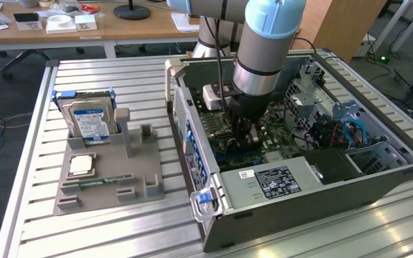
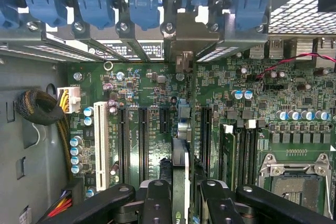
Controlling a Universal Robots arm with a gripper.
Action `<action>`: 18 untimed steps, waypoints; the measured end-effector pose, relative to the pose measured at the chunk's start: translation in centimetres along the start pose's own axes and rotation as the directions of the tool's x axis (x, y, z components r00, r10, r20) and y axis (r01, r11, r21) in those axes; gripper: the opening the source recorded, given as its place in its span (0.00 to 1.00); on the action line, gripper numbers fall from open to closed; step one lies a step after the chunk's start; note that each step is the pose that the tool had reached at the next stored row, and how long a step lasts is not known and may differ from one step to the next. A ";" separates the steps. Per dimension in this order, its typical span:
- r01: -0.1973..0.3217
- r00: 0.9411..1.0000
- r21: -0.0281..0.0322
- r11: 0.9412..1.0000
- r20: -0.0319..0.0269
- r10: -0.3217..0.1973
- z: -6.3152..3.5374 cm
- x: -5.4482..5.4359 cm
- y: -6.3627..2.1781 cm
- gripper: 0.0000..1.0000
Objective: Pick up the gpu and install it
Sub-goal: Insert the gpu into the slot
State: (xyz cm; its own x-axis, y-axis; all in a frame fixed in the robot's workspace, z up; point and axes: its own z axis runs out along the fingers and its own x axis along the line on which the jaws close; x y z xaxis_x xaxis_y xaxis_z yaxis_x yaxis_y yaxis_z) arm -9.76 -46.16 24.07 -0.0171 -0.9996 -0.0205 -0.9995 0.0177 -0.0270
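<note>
the hand [image 2: 181, 195] is down inside the open computer case [image 1: 292, 215], its fingers [image 2: 157, 203] closed edge-on around the gpu [image 2: 180, 166], which stands upright between them as a thin card seen along its top edge. the card reaches from the hand toward the rear wall of the case, where its silver end bracket [image 2: 181, 38] sits among the slot covers under the blue retaining clips [image 2: 144, 9]. it hangs over the motherboard [image 2: 294, 93], in line with the black expansion slots [image 2: 143, 140] that lie on either side; whether its edge connector has entered a slot cannot be told, since the card's own body hides that.

in the exterior view the hand [image 1: 246, 134] is low over the board, beside the power supply [image 1: 278, 180].

by my judgement the card is light and stiff but fragile: the bare circuit board, the fan and the gold contacts should not take force. the flat faces near the top edge, clear of the fan, are the safe hold, as here. a thin pinch like this can let the card pivot, so any push should run straight down along the card.

outside the case, on the table [image 1: 99, 75], a grey holder [image 1: 109, 185] carries a hard drive [image 1: 90, 118] with a blue label and a ram stick [image 1: 106, 180].
</note>
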 end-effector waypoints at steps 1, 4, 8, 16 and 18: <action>0.000 1.000 0.000 1.000 0.000 0.000 0.00 0.0 0.00 0.26; 0.001 1.000 0.000 1.000 0.000 -0.001 0.06 0.0 0.04 0.26; 0.002 1.000 0.000 1.000 0.000 -0.002 0.07 0.0 0.07 0.26; 0.002 1.000 0.000 1.000 0.000 -0.002 0.17 0.0 0.12 0.26; 0.002 1.000 0.000 1.000 0.000 -0.002 0.19 0.0 0.12 0.26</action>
State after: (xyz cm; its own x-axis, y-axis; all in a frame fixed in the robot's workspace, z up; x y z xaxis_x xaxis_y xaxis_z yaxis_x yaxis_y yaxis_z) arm -9.87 -46.18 23.87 -0.0147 -0.9997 -0.0205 -0.9995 0.0152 -0.0270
